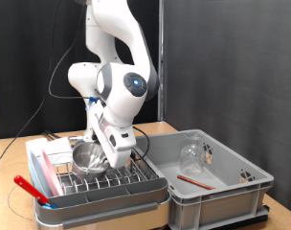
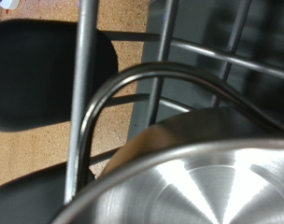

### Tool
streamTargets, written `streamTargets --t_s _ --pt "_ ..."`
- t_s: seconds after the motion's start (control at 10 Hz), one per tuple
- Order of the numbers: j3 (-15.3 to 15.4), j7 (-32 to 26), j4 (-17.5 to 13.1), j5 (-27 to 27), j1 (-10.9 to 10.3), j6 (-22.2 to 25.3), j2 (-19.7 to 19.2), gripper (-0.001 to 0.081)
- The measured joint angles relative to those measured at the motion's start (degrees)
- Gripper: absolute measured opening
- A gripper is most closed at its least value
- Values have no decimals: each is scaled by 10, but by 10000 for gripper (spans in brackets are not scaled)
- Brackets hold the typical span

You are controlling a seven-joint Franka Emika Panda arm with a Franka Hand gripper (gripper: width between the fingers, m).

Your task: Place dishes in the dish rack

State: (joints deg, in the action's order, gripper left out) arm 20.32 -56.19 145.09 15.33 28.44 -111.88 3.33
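- A wooden bench (image 1: 31,146) stands before a dark curtain, with black cables trailing along the exterior view's left side.
- On the bench, toward the exterior view's left, sits the dish rack (image 1: 107,182), a chrome wire frame with upright prongs on a pale tray.
- Just beside it, on the exterior view's right, sits a larger grey tub (image 1: 222,187).
- A white robot arm (image 1: 112,57) reaches down over the rack, and its gripper (image 1: 115,144) is low among the wires, at the steel bowl (image 1: 88,156).
- The bowl rests inside the rack, near its back.
- The fingers are open; they are hidden behind the hand in the exterior view but show apart at the wrist view's left edge.
- The wrist view is very close: the bowl's shiny rim and inside (image 2: 193,191) fill the lower part, with curved rack wires (image 2: 133,84) crossing just above it and the wooden bench behind.
- A clear drinking glass (image 1: 191,156) stands upside down inside the tub.
- A thin red utensil (image 1: 191,178) lies on the tub's floor, near the glass.
- A red item (image 1: 33,188) lies at the rack's end nearest the exterior view's left; what it is cannot be told.
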Motion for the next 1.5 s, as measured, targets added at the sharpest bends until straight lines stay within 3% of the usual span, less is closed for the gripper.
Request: streamTargets --t_s 1.3,1.4,1.5 --pt "-3 18 58 12 4 -3 48 800" --pt "-4 20 58 11 4 -3 50 642" --pt "-5 22 58 10 5 -3 51 642"
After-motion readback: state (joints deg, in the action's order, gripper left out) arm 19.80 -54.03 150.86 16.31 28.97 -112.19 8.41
